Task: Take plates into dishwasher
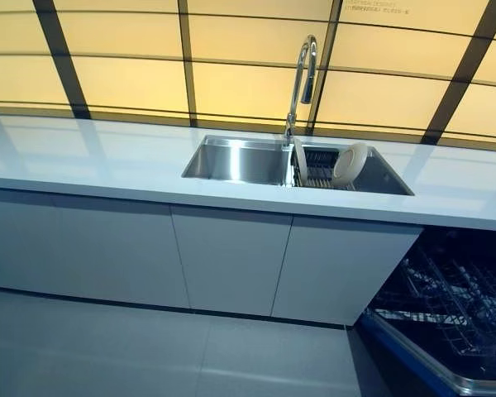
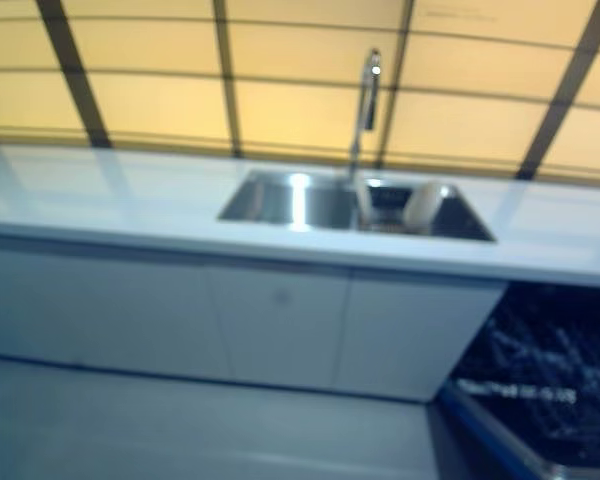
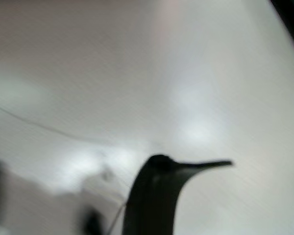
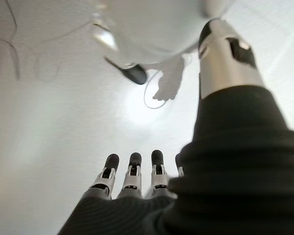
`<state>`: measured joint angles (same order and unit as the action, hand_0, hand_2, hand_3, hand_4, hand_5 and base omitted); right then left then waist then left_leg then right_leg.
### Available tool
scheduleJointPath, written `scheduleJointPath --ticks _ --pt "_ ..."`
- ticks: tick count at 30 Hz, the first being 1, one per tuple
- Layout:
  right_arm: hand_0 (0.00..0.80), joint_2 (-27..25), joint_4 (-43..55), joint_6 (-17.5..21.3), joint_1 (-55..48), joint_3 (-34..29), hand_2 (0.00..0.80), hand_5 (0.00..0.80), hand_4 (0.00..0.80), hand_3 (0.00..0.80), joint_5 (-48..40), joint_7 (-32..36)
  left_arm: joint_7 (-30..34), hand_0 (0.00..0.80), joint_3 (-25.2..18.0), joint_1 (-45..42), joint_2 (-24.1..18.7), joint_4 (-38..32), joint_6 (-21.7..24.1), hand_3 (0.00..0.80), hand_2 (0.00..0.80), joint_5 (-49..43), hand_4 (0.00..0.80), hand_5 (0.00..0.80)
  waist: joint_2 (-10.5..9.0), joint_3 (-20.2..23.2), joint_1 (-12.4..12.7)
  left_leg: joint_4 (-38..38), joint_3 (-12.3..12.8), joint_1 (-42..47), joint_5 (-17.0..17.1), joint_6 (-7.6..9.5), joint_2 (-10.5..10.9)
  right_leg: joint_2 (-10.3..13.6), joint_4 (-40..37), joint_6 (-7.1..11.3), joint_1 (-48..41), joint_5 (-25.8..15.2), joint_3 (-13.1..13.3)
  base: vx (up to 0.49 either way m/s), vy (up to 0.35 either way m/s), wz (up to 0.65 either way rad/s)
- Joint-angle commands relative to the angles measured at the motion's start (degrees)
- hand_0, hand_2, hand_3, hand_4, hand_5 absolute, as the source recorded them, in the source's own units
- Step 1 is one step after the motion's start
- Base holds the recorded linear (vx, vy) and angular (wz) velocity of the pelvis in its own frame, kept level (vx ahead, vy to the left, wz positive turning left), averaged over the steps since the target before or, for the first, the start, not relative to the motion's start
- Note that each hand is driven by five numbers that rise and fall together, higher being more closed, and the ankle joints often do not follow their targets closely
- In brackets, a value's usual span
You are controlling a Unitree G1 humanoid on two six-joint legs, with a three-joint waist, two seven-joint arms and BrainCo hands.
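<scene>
Two cream plates stand on edge in a dark dish rack (image 1: 318, 172) in the right basin of the steel sink (image 1: 231, 161): a round one (image 1: 350, 163) leaning to the right, and a thin one (image 1: 300, 160) seen edge-on beside it. The open dishwasher (image 1: 446, 306) shows at the lower right, its wire rack empty. Neither hand shows in the eye views. My right hand (image 4: 137, 181) shows in the right wrist view over the pale floor, fingers straight and empty. My left hand (image 3: 154, 196) is only a dark blurred shape in the left wrist view.
A tall curved faucet (image 1: 302, 74) rises behind the sink. The white countertop (image 1: 91, 157) runs left of the sink above closed white cabinet doors (image 1: 231, 260). The dishwasher's lowered door edge (image 1: 413, 356) juts out over the grey floor at lower right.
</scene>
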<state>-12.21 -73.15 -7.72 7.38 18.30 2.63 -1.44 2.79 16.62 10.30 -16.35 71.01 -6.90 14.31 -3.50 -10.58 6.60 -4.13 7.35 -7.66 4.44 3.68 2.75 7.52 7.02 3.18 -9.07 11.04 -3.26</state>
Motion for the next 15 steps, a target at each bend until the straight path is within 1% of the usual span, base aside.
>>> scheduleJointPath --ticks 1,3,4,5,6,7,8,9,10,11,12,13,14,15 --pt "0.0 -2.4 1.4 -2.0 0.0 -0.3 0.0 0.0 0.0 0.0 -0.9 -1.5 0.1 0.0 0.5 -0.6 2.3 1.2 0.0 0.0 0.0 -1.4 0.0 0.0 1.44 2.5 0.4 -6.0 -3.9 -8.6 -1.9 -0.78 0.3 -1.5 1.4 2.03 -4.9 -3.5 -0.3 0.18 0.129 -0.02" --pt "0.0 -2.4 0.6 -3.0 0.1 -1.3 0.0 0.0 0.0 0.0 -1.0 -2.3 -0.1 0.0 0.4 -0.6 2.2 1.5 -0.3 0.0 0.0 -2.2 0.0 0.0 1.18 3.0 0.3 -6.7 -3.7 -8.3 -3.1 0.15 0.9 -0.6 3.7 2.65 -4.7 -5.4 0.0 0.197 0.144 -0.02" --pt "0.0 -2.4 0.2 -3.4 0.2 -1.6 0.0 0.0 0.0 0.0 -1.1 -2.9 -0.1 0.0 0.4 -0.5 2.2 1.7 -0.5 0.0 0.0 -2.7 0.0 0.0 1.04 3.3 0.4 -6.6 -3.9 -8.0 -3.4 0.68 1.3 0.2 5.8 2.87 -4.5 -7.3 0.0 0.185 0.139 0.0" --pt "0.0 -2.4 -0.1 -4.0 0.3 -1.9 0.0 0.0 0.0 0.0 -1.5 -3.4 -0.3 0.0 0.4 -0.3 2.2 1.9 -0.7 0.0 0.0 -3.2 0.0 0.0 0.97 3.7 0.6 -5.8 -4.2 -7.4 -3.6 1.32 1.9 1.2 9.5 3.25 -4.1 -10.7 -0.1 0.248 0.207 0.07" --pt "0.0 -2.6 -0.4 -3.9 0.2 -2.8 0.0 0.0 0.0 0.0 -1.8 -3.9 0.0 0.0 0.7 -0.3 2.1 2.4 -0.8 0.0 0.0 -3.6 0.0 0.0 1.61 4.1 0.2 -4.0 -4.7 -5.2 -4.0 2.22 2.4 2.4 18.2 3.68 -1.0 -16.0 -0.1 0.252 0.211 0.07" --pt "0.0 -2.7 -0.4 -3.7 0.0 -3.1 0.0 0.0 0.0 0.0 -1.8 -4.0 0.2 0.0 0.9 -0.3 2.0 2.5 -0.9 0.0 0.0 -3.8 0.0 0.0 1.87 4.2 -0.1 -3.5 -4.8 -4.4 -4.1 2.46 2.5 2.5 20.5 3.76 0.4 -17.2 0.1 0.262 0.229 0.02" --pt "0.0 -2.9 -0.4 -3.3 -0.3 -3.4 0.0 0.0 0.0 0.0 -2.1 -4.1 0.6 0.0 1.1 -0.4 1.8 2.4 -1.4 0.0 0.0 -4.2 0.0 0.0 2.56 4.0 -1.1 -2.5 -5.0 -2.5 -4.4 2.87 2.6 1.8 26.8 3.75 4.2 -17.8 0.7 0.26 0.202 0.0" --pt "0.0 -3.2 0.0 -2.9 -0.8 -3.5 0.0 0.0 0.0 0.0 -2.5 -4.5 1.2 0.0 1.3 -0.7 1.7 2.4 -2.0 0.0 0.0 -5.2 0.0 0.0 3.4 3.8 -2.4 -1.8 -5.4 -0.5 -4.7 2.91 2.4 1.2 31.3 2.98 9.1 -18.6 1.1 0.228 0.176 0.13" --pt "0.0 -3.3 0.1 -2.8 -0.9 -3.3 0.0 0.0 0.0 0.0 -2.8 -4.5 1.4 0.0 1.4 -0.7 1.7 2.4 -2.2 0.0 0.0 -5.3 0.0 0.0 3.79 3.8 -2.7 -1.6 -5.4 -0.1 -4.8 2.86 2.1 0.6 31.1 2.68 10.7 -18.4 1.0 0.309 0.141 0.28" --pt "0.0 -3.6 0.3 -2.2 -1.2 -3.0 0.0 0.0 0.0 0.0 -4.3 -4.9 2.0 0.0 1.9 -0.9 1.7 2.5 -2.8 0.0 0.0 -5.5 0.0 0.0 4.29 3.1 -4.4 -0.4 -5.7 2.6 -4.9 2.6 2.0 -0.4 29.8 1.61 15.8 -15.8 -0.4 0.183 0.054 0.25" --pt "0.0 -3.6 0.3 -2.2 -1.2 -3.0 0.0 0.0 0.0 0.0 -4.3 -4.9 2.0 0.0 1.9 -0.9 1.7 2.5 -2.8 0.0 0.0 -5.5 0.0 0.0 4.29 3.1 -4.4 -0.4 -5.7 2.6 -4.9 2.6 2.0 -0.4 29.8 1.61 15.8 -15.8 -0.4 0.367 0.005 0.12" --pt "0.0 -4.1 0.6 -1.7 -1.2 -2.9 0.0 0.0 0.0 0.0 -4.4 -5.0 2.9 0.0 1.9 -1.0 1.9 3.3 -2.8 0.0 0.0 -5.3 0.0 0.0 4.91 2.3 -5.9 1.1 -6.2 5.7 -5.3 1.9 1.5 -1.0 21.0 0.31 20.5 -13.5 -2.9 0.395 -0.12 -0.04" --pt "0.0 -4.2 0.3 -1.4 -1.0 -3.0 0.0 0.0 0.0 0.0 -4.2 -5.4 2.7 0.0 1.5 -1.0 2.1 3.9 -2.6 0.0 0.0 -5.4 0.0 0.0 4.27 1.8 -6.7 2.0 -6.5 7.8 -6.3 1.64 2.0 -1.0 10.9 0.56 21.2 -13.4 -4.6 0.505 -0.17 0.08" --pt "0.0 -4.2 -0.2 -1.1 -0.8 -3.0 0.0 0.0 0.0 0.0 -4.1 -5.6 2.6 0.0 1.1 -1.2 2.1 4.2 -2.3 0.0 0.0 -5.7 0.0 0.0 3.95 1.7 -7.2 2.6 -7.1 8.8 -6.8 1.45 2.4 -1.3 5.8 1.16 21.8 -15.2 -4.9 0.561 -0.23 0.28"
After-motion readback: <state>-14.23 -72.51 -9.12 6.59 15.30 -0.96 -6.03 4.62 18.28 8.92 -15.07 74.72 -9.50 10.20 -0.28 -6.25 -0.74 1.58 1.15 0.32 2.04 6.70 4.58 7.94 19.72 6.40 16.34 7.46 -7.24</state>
